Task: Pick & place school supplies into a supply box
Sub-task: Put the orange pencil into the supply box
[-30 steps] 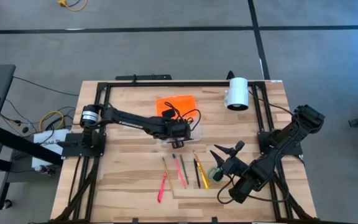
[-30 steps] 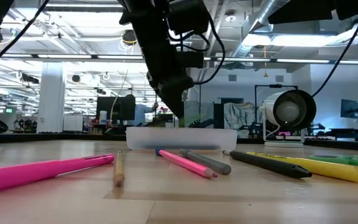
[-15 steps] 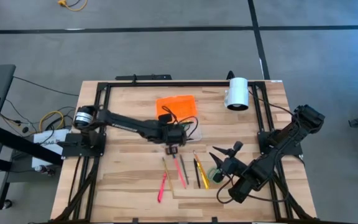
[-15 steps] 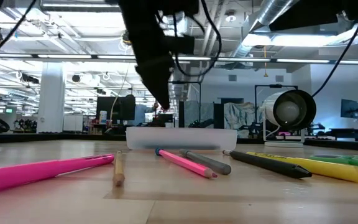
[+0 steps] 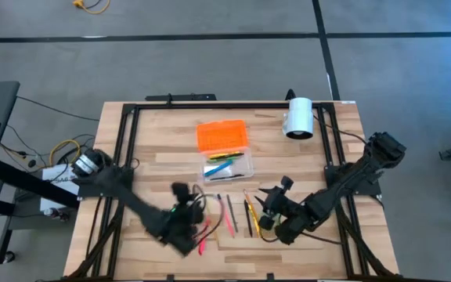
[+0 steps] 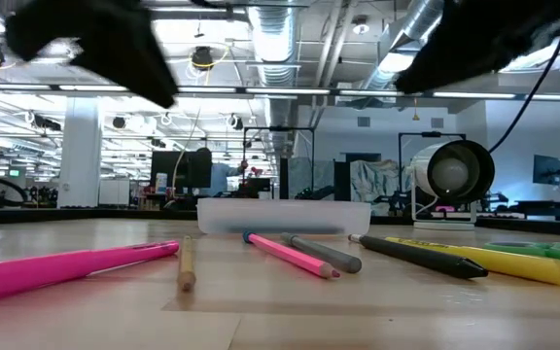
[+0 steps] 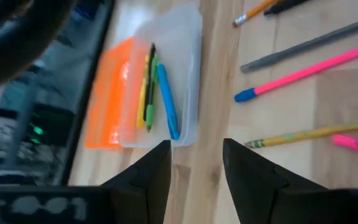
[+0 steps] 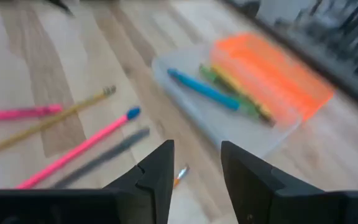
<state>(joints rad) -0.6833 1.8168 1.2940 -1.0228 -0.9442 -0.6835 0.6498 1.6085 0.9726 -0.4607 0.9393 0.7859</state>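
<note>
Several pens (image 7: 154, 93) apparently inside supply box (image 7: 188, 74)

Open-topped supply box (image 5: 229, 168), pens (image 5: 236, 216) beside

Grey concrete floor (image 5: 210, 63) around the table; exposed ceiling ducts (image 6: 270, 29) and strip lights beyond.

From overhead I see even, diffuse light on the counter (image 5: 155, 129), with soft shadows. The left arm (image 5: 143, 215) smears with motion blur. My right wrist view is blurred throughout. In the low view, ceiling lights (image 6: 202, 58) glare; the arms are dark silhouettes.
</note>
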